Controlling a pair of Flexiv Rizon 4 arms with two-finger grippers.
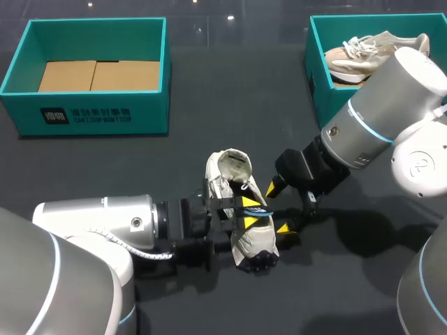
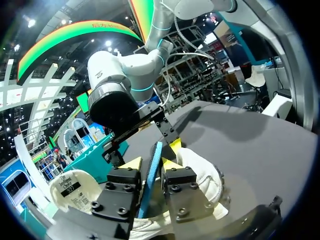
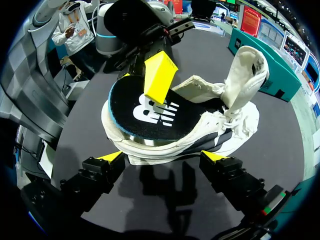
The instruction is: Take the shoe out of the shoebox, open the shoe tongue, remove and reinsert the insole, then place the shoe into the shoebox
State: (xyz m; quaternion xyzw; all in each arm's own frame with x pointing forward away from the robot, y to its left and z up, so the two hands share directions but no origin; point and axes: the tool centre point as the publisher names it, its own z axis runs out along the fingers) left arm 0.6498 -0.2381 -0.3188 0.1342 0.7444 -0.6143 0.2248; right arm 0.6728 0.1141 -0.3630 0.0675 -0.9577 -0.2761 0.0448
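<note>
Dark table point(image 1: 230, 91) holds shoe point(image 1: 255, 241); box point(image 1: 91, 115) at 11 o'clock, shoebox point(image 1: 318, 94) at 1; left gripper point(image 1: 248, 212) pinches insole point(image 3: 150, 112); right gripper point(image 1: 277, 208) wide.

In the head view the left gripper point(image 1: 248, 213) covered the middle of the shoe point(image 1: 230, 171), so only a blue sliver of the insole point(image 1: 256, 208) showed between its fingers. In the left wrist view the gripper's own body hid the insole's lower end and the part of the shoe beneath it. In the right wrist view the insole screened the left gripper's far finger and the shoe's side beyond it. The right arm point(image 1: 391, 105) blocked part of the second shoe point(image 1: 353, 56), and the shoebox point(image 1: 316, 84) holding it was cut off by that arm and the picture's edge.
</note>
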